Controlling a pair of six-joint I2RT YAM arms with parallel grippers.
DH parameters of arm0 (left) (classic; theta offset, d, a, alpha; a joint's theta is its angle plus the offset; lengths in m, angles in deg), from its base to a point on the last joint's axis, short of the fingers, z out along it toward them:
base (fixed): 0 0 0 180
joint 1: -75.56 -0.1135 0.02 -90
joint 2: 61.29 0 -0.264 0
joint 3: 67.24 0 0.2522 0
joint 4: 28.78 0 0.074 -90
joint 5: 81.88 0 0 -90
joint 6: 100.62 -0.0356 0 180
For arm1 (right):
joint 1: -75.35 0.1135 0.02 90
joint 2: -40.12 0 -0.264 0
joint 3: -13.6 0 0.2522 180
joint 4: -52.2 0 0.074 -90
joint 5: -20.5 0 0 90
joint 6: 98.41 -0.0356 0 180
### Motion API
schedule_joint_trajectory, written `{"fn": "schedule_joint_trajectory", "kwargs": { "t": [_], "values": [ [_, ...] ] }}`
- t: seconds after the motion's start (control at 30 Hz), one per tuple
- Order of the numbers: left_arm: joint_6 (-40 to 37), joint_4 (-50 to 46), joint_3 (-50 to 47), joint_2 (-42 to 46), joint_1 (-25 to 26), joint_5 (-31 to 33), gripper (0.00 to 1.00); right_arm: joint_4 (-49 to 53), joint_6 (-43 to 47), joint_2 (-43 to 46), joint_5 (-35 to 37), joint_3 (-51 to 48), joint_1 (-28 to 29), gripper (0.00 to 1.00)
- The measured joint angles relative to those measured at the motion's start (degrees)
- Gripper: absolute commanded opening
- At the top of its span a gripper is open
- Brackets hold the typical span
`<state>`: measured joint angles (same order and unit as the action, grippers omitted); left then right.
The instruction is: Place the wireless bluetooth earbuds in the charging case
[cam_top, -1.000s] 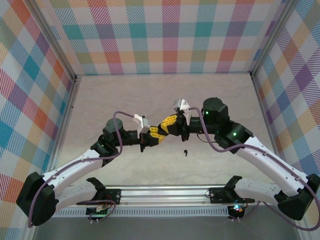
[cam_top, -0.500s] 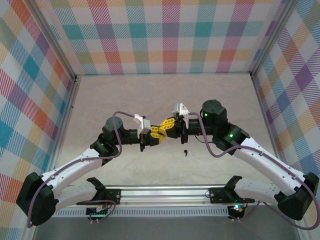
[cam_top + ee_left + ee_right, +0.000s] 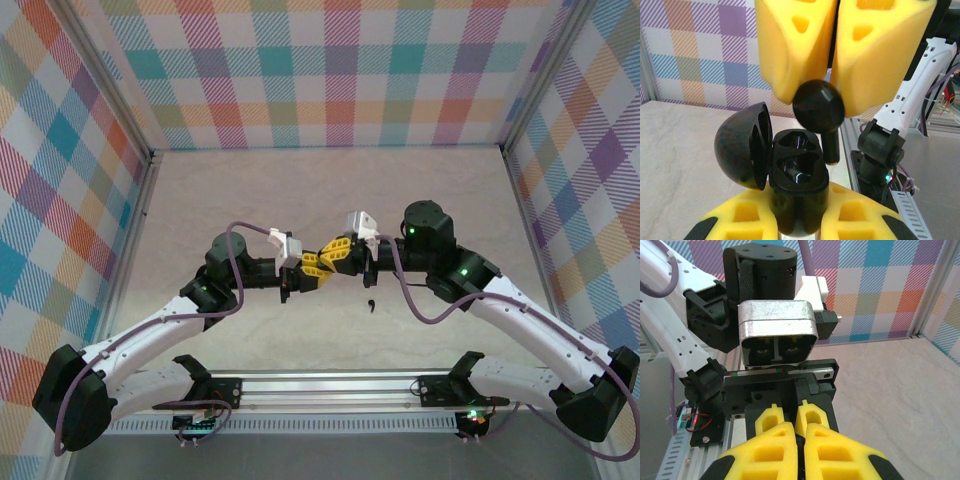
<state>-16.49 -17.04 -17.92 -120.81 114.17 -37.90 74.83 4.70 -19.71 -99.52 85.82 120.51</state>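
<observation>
My left gripper (image 3: 797,222) is shut on the black charging case (image 3: 799,192), held upright with its lid (image 3: 740,145) swung open to the left. Both sockets (image 3: 799,162) show dark and glossy. In the left wrist view, my right gripper (image 3: 824,97) is shut on a black earbud (image 3: 818,106), its stem (image 3: 832,148) hanging just right of the case's rim. In the top view the two grippers meet tip to tip at mid-table, left gripper (image 3: 311,268) and right gripper (image 3: 336,250). Another black earbud (image 3: 371,304) lies on the table in front of them. In the right wrist view my right fingers (image 3: 835,450) stand close together.
Plaid walls (image 3: 330,70) close in the beige table (image 3: 250,190) on three sides. A metal rail (image 3: 330,385) with both arm bases runs along the near edge. The right arm's base (image 3: 880,150) stands behind the case in the left wrist view.
The right gripper has turned a little with the earbud, staying close to the left gripper and the case. The left arm has barely shifted.
</observation>
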Motion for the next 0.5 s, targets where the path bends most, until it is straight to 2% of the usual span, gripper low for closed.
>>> {"fn": "schedule_joint_trajectory", "kwargs": {
  "t": [0.5],
  "values": [
    [0.02,-0.81,0.0,-0.2,0.0,0.72,0.0,0.28,2.64,-1.49,0.63,0.09,0.17,0.08]
  ]
}}
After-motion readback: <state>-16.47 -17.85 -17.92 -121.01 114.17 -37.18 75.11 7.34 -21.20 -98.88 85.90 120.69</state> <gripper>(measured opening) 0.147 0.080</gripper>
